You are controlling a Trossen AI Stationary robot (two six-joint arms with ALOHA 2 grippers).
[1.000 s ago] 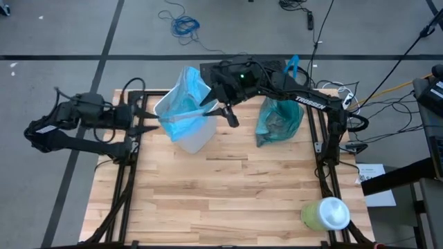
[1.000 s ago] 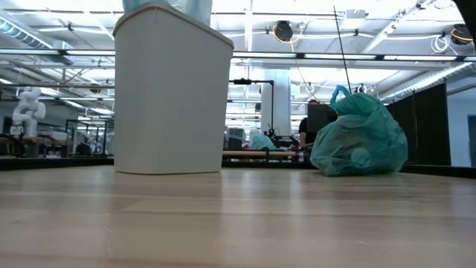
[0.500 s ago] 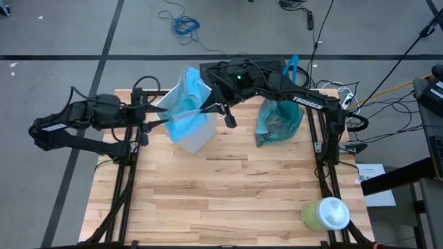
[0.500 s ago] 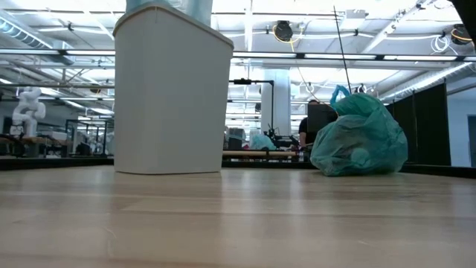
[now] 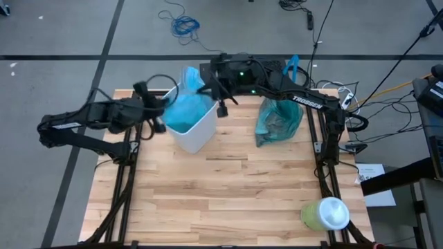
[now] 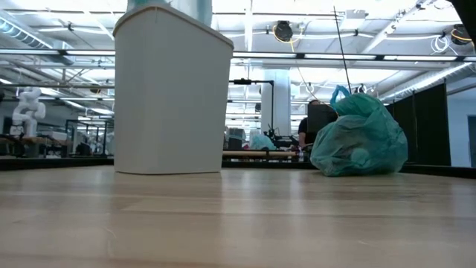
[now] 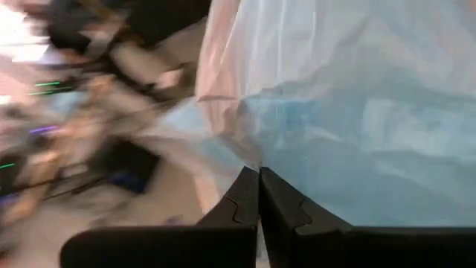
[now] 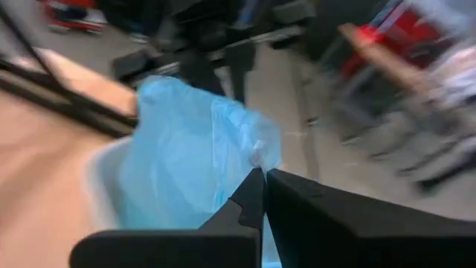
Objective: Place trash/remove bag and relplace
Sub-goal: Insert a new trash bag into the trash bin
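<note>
A white bin stands at the table's far left, and it also fills the left of the low view. A sky-blue bag sits in its mouth and stands up above the rim. My left gripper is shut on the bag at the bin's left side. My right gripper is shut on it at the bin's far right. The tied teal-green bag rests on its bottom to the right of the bin, with the trash showing dimly through it. My left gripper pinches the sky-blue bag's upper edge between its two shut fingers. It comes nearly level from the table's left. The plastic stands up loosely beyond the fingertips; one layer or several, I cannot tell. My right gripper pinches the sky-blue bag's upper edge between its two shut fingers, coming from the table's right and slanting slightly down. The rest of the bag hangs slack into the bin.
A pale-green container with a white top lies at the table's near right corner. The near half of the wooden table shows bare boards. Cables lie on the floor beyond the far edge.
My left gripper has gone toward the bin, rolled, and shut on the bag's left edge. My right gripper has turned a little and shut on the bag's far right edge. The bag, which billowed out over the bin's left side, now sits gathered over the bin's mouth.
</note>
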